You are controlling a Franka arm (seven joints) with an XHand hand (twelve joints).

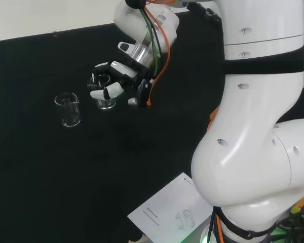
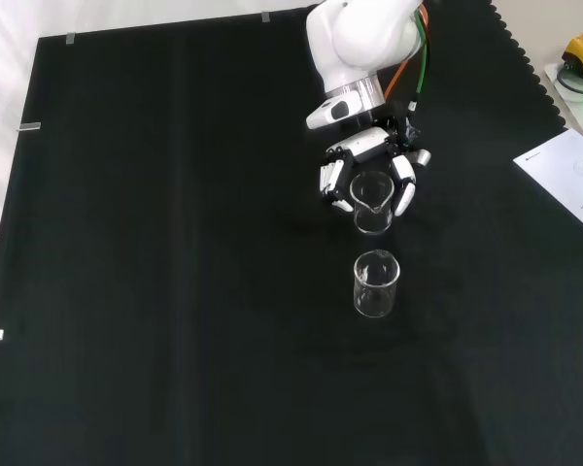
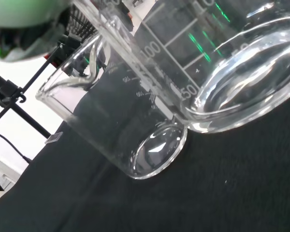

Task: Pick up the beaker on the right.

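Fingers (image 1: 107, 92) curl round the right beaker (image 1: 105, 99).

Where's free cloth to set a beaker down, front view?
Bare cloth runs wide to the left of both beakers, and below the nearer beaker. Right side is free up to the paper sheet. Crowded: the hand curled around the farther beaker, with little gap between beakers.

A black-clothed tabletop (image 2: 175, 291) carries two clear beakers (image 2: 376, 283) (image 2: 371, 202) and a white paper sheet (image 2: 571, 175)
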